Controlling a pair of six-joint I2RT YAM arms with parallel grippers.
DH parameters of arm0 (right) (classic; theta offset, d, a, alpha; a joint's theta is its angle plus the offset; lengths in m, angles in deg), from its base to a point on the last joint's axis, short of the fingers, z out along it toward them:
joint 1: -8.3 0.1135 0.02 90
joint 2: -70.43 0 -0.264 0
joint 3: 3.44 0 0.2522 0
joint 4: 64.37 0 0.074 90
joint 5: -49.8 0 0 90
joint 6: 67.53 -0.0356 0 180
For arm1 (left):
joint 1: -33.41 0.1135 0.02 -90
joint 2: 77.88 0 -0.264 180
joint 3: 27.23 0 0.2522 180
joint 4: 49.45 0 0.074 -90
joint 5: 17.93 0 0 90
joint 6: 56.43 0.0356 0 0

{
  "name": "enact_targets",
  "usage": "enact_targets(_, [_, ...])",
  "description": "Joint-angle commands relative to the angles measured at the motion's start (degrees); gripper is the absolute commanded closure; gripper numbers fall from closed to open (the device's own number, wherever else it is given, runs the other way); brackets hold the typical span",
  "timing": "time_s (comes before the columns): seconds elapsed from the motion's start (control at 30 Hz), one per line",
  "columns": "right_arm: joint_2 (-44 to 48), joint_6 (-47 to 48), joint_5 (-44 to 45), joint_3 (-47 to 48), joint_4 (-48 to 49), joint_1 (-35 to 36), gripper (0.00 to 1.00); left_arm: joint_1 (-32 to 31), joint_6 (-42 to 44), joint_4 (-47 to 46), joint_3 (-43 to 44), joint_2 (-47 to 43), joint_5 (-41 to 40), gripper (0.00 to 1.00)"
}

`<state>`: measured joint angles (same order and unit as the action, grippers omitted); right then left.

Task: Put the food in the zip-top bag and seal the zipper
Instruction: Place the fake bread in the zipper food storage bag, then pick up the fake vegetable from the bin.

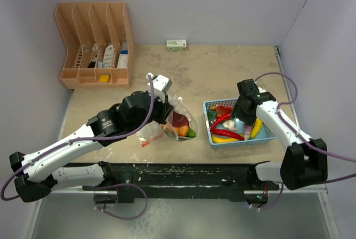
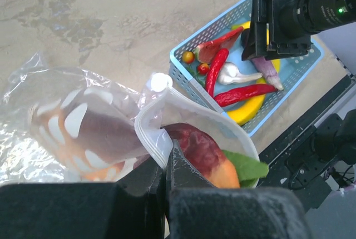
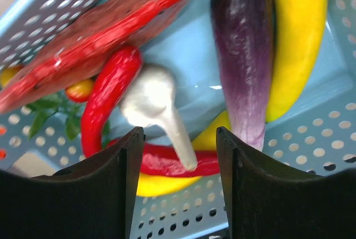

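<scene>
The clear zip-top bag (image 1: 179, 114) with white dots lies at the table's middle. Its mouth stands open towards the basket. My left gripper (image 2: 166, 158) is shut on the bag's mouth rim (image 2: 150, 133). An orange-red chunk (image 2: 203, 150) and a green leaf (image 2: 247, 168) lie inside the mouth. A short red-orange bit of the zipper (image 1: 146, 143) shows at the bag's near left. My right gripper (image 3: 179, 133) is open, low over the light blue basket (image 1: 214, 140). Below it lie a white garlic (image 3: 150, 97), red chili peppers (image 3: 108, 91), a purple eggplant (image 3: 245, 55) and a yellow banana (image 3: 300, 39).
An orange desk organizer (image 1: 94, 44) stands at the back left. A small white box (image 1: 176, 44) lies by the back wall. A black rail (image 1: 183, 175) runs along the near edge. A red slice (image 3: 100, 33) and a cherry tomato (image 3: 80, 89) are also in the basket.
</scene>
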<state>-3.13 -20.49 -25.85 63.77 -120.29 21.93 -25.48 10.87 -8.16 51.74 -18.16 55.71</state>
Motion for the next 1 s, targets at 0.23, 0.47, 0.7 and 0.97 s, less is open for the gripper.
enact_targets(0.23, [-7.3, 3.5, 2.0, -1.8, 5.4, -12.0, 0.43, 0.2, 2.1, -4.4, -1.9, -3.5, -3.1, 1.0])
enact_targets(0.47, [-10.7, 5.3, 3.2, -3.4, 8.8, -13.6, 0.43, 0.3, 3.0, -5.0, -2.4, -3.3, -4.1, 1.0])
enact_targets(0.7, [-13.7, 6.4, 2.3, -2.9, 10.9, -14.0, 0.56, 0.3, 3.0, -5.5, -3.1, -2.7, -3.6, 1.0])
enact_targets(0.97, [-8.1, 6.6, 1.1, -3.5, 10.3, -14.0, 0.91, 0.5, 2.4, -5.1, -2.8, -2.9, -3.4, 1.0])
